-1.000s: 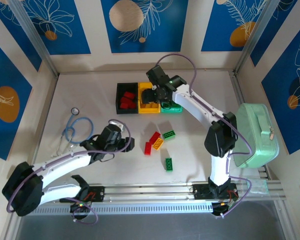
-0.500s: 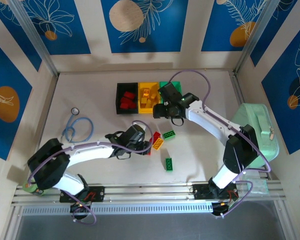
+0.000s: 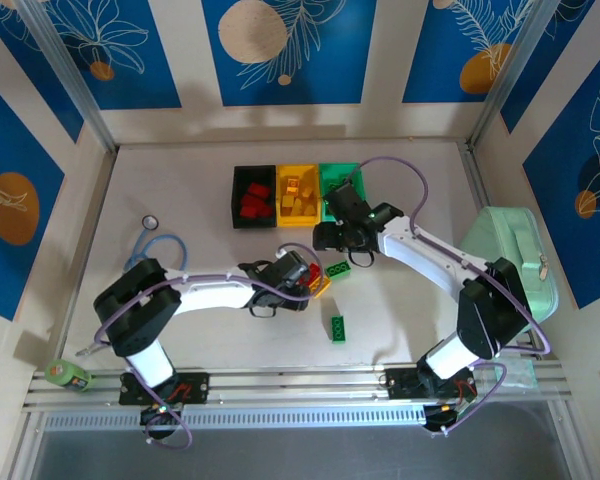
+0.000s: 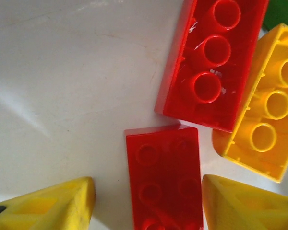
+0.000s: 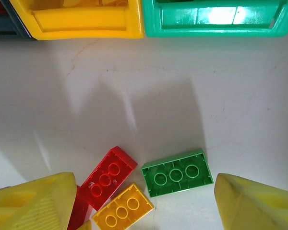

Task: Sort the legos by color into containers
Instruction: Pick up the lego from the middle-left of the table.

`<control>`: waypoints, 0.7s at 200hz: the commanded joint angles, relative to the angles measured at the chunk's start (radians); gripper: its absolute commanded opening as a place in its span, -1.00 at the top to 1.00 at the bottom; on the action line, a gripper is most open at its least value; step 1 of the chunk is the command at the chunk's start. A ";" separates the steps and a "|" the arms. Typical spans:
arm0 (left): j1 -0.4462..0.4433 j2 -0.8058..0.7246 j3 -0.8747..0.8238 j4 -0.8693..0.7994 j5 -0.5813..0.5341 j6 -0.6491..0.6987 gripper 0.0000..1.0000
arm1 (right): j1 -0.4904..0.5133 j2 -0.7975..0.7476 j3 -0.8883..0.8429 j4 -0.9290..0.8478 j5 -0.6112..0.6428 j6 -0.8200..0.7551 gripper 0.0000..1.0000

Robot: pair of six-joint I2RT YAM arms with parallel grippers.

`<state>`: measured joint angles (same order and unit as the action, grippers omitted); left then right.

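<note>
A small red lego (image 4: 164, 177), studs up, lies on the table between the yellow fingers of my left gripper (image 4: 149, 203). The jaws are open: the right finger (image 4: 249, 201) is close beside it and the left finger (image 4: 48, 203) stands apart. Beside it lie a longer red lego (image 4: 213, 62) and a yellow lego (image 4: 266, 124), both upside down. My right gripper (image 5: 146, 206) hovers open over an upside-down green lego (image 5: 177, 172). Another green lego (image 3: 337, 327) lies nearer the front. The black (image 3: 234, 197), yellow (image 3: 298, 222) and green (image 3: 328, 177) containers hold legos.
A mint-green case (image 3: 510, 265) stands at the right edge. A stethoscope (image 3: 155, 255) lies at the left and a small green bottle (image 3: 68, 374) sits at the front left. The two arms meet close together over the lego cluster.
My left arm has reached right to the lego cluster and its jaws have narrowed around the small red lego. My right arm has drawn back from the containers to the green lego.
</note>
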<state>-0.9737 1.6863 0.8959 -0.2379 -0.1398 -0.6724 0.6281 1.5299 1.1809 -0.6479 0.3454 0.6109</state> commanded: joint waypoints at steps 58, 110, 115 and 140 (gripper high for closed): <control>-0.005 0.027 0.050 -0.087 -0.029 -0.023 0.24 | -0.008 -0.061 -0.077 0.042 -0.016 0.041 -0.53; 0.041 -0.044 0.032 -0.064 -0.021 -0.020 0.28 | -0.007 -0.080 -0.115 0.050 -0.015 0.059 -0.53; 0.047 -0.054 0.031 -0.066 -0.021 -0.017 0.28 | -0.007 -0.081 -0.117 0.050 -0.014 0.061 -0.53; 0.097 -0.099 0.031 -0.061 -0.007 0.001 0.27 | -0.006 -0.085 -0.127 0.053 -0.013 0.065 -0.53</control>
<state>-0.9226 1.6489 0.9245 -0.2996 -0.1627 -0.6930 0.6262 1.4727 1.0706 -0.6048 0.3397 0.6559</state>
